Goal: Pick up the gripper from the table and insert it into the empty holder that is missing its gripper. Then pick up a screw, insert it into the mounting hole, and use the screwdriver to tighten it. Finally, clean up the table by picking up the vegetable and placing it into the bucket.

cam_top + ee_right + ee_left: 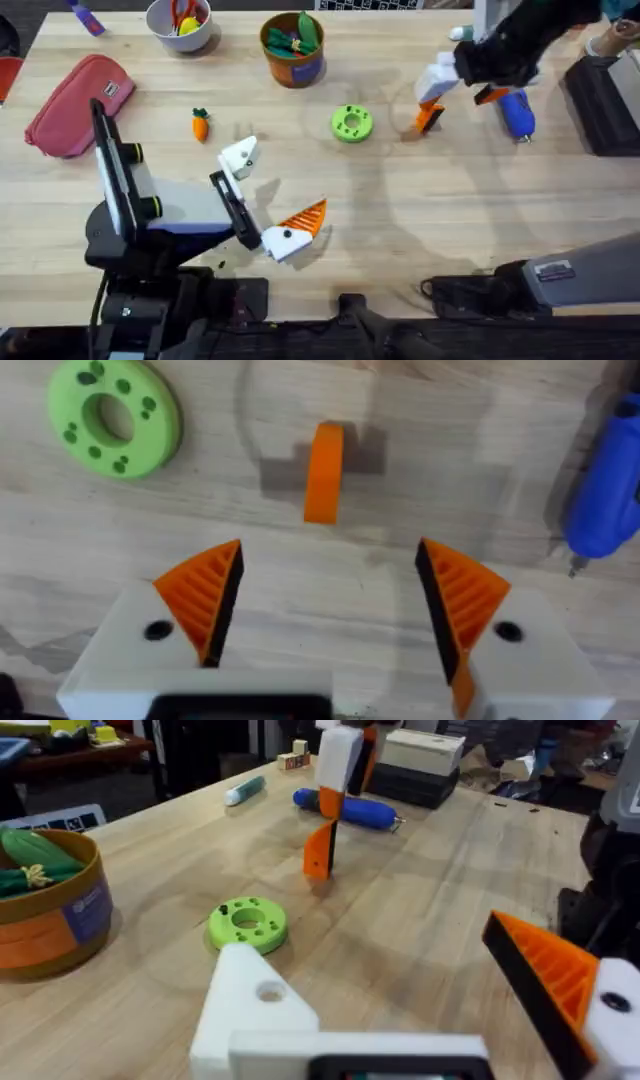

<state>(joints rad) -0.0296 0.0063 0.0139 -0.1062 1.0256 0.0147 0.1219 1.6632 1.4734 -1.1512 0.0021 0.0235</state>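
We judge task barely begun. Right gripper (325, 610) spread wide, empty, both orange ribbed pads (205, 595) on. Just ahead of it, small orange plastic wedge fingertip (323, 470) stands on light wooden table (300, 560), ungrasped.

Left gripper (420, 1010) open; its white blocky finger mount (250, 1015) lacks tip.

Left: insertion, screw, tightening, cleanup.

Overhead adds tiny toy carrot (200, 124) on table, beyond left gripper; orange-brown round bucket (293, 48) farther. Blue pen-shaped screwdriver (608, 485) beside right gripper.

A robotics lab: wooden table (420, 220), cluttered benches (70, 750) behind.
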